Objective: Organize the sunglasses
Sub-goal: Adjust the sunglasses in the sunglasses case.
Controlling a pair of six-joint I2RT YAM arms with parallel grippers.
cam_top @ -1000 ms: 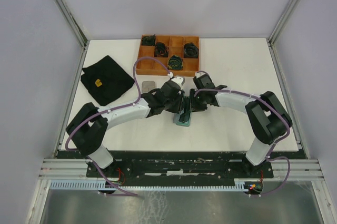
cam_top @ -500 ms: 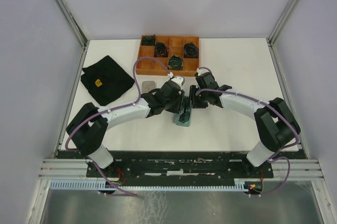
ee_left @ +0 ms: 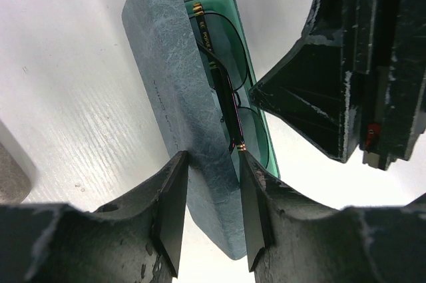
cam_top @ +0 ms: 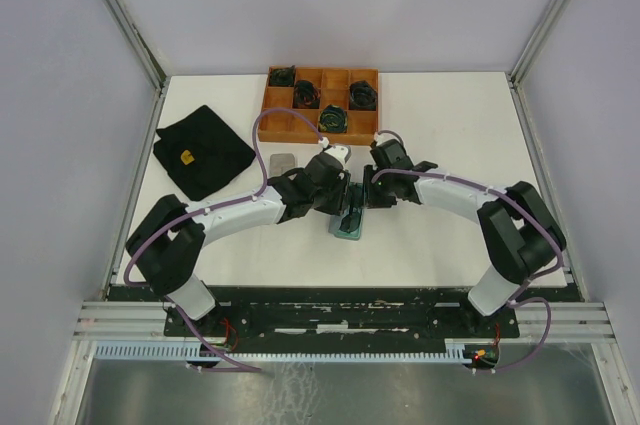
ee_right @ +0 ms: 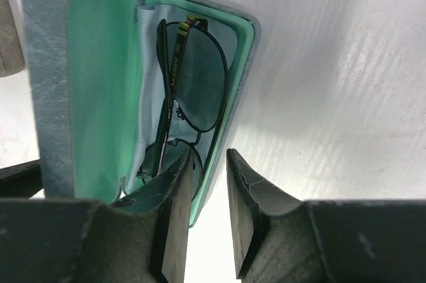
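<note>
A blue-grey case (cam_top: 348,221) lies open in the middle of the table, its lining green. One pair of sunglasses (ee_right: 194,86) rests folded inside it, also seen as sunglasses (ee_left: 225,90) in the left wrist view. My left gripper (ee_left: 212,160) is shut on the raised case lid (ee_left: 166,76), near its end. My right gripper (ee_right: 210,155) straddles the case's front wall: one finger (ee_right: 174,216) is inside over the lenses, the other stands outside above the table, with a gap. In the top view the left gripper (cam_top: 338,197) and right gripper (cam_top: 364,195) meet over the case.
A wooden compartment tray (cam_top: 281,124) at the back holds several dark green coiled bundles (cam_top: 333,118). A black cloth pouch (cam_top: 200,151) lies at the left. A small grey case (cam_top: 283,161) sits just behind the left arm.
The right arm's elbow has swung outward a little while its gripper stays at the case. The left arm and the case have not moved.
</note>
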